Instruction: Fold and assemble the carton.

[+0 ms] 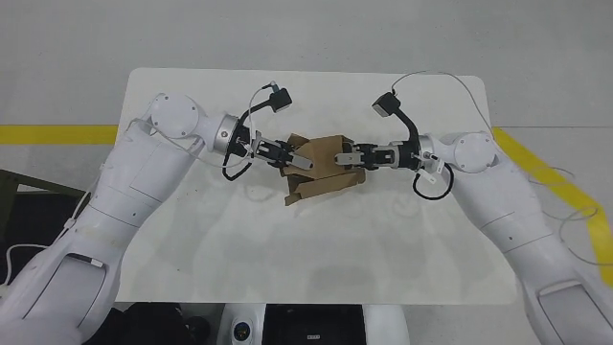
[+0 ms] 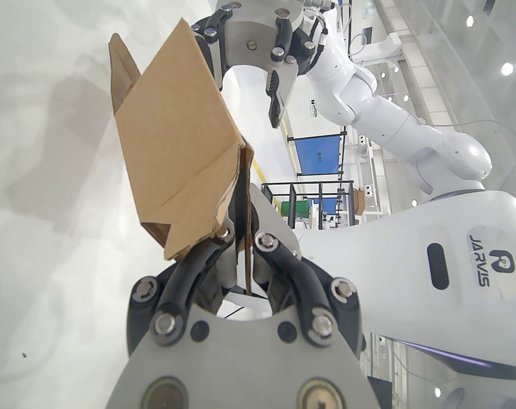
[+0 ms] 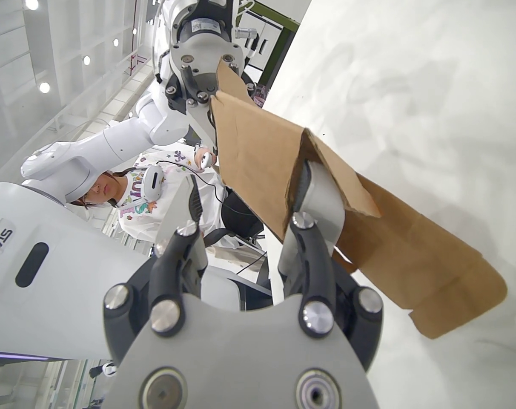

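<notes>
Cardboard sits between my two grippers. The carton, brown and only partly folded, is at the middle of the white table. In the top view my left gripper meets it from 9 o'clock and my right gripper from 3 o'clock.

My left fingers are pressed together on a thin wall of the carton, and its raw edge runs down between them. The board covers the pads, so I cannot see how much of the wall they grip.

My right fingers stand wide apart and clamp nothing. One reaches into the carton's open end, with its tip tucked beneath a folded flap and partly out of sight. The other hangs free outside, and a carton wall stands between the two. From my left wrist, one of those right fingers is cut off behind the large flat panel, and only the outer one shows whole.

In the top view the carton's loose flaps point toward 7 o'clock. I cannot tell whether that low end rests on the table or is held just above it. The carton's inside is mostly hidden, and from above the arms' wrists cover both held edges.
</notes>
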Motion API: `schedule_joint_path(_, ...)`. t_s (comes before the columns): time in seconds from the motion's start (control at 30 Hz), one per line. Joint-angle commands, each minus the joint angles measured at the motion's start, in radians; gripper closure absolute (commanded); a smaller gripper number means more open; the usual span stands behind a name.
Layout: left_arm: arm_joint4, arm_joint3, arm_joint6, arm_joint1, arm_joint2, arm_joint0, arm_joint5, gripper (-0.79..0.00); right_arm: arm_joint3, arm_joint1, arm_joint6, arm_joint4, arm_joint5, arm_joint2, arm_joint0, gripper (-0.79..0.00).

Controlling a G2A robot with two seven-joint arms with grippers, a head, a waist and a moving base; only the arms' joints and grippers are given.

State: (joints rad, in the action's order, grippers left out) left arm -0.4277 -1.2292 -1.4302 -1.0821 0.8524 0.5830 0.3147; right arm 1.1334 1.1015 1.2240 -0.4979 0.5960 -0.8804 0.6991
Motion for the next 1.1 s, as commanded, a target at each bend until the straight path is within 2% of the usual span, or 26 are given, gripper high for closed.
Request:
schedule_joint_path(0.0,-0.001,0.000,0.000,-0.001,0.001,0.000,0.000,0.000,-0.011,0.003,-0.001,-0.005,0.001,0.007,-0.004,-0.379)
schedule_joint_path(0.13,0.001,0.001,-0.006,0.000,0.006,0.000,-0.001,0.000,-0.026,0.007,0.001,-0.022,-0.001,0.015,-0.009,-0.354)
schedule_joint_path(0.3,0.007,0.004,-0.014,0.002,0.013,0.004,-0.003,0.000,-0.018,0.004,0.003,-0.047,-0.003,0.013,-0.008,-0.265)
schedule_joint_path(0.4,0.010,0.002,-0.016,0.003,0.016,0.006,-0.004,0.000,-0.009,0.003,0.007,-0.058,-0.007,0.017,-0.007,-0.243)
schedule_joint_path(0.93,0.010,-0.002,-0.022,-0.001,0.013,0.011,-0.010,0.000,-0.025,0.022,0.018,-0.079,-0.018,0.087,-0.052,-0.206)
schedule_joint_path(1.07,0.011,0.001,-0.025,-0.002,0.013,0.009,-0.012,0.000,-0.036,0.026,0.016,-0.083,-0.016,0.100,-0.062,-0.120)
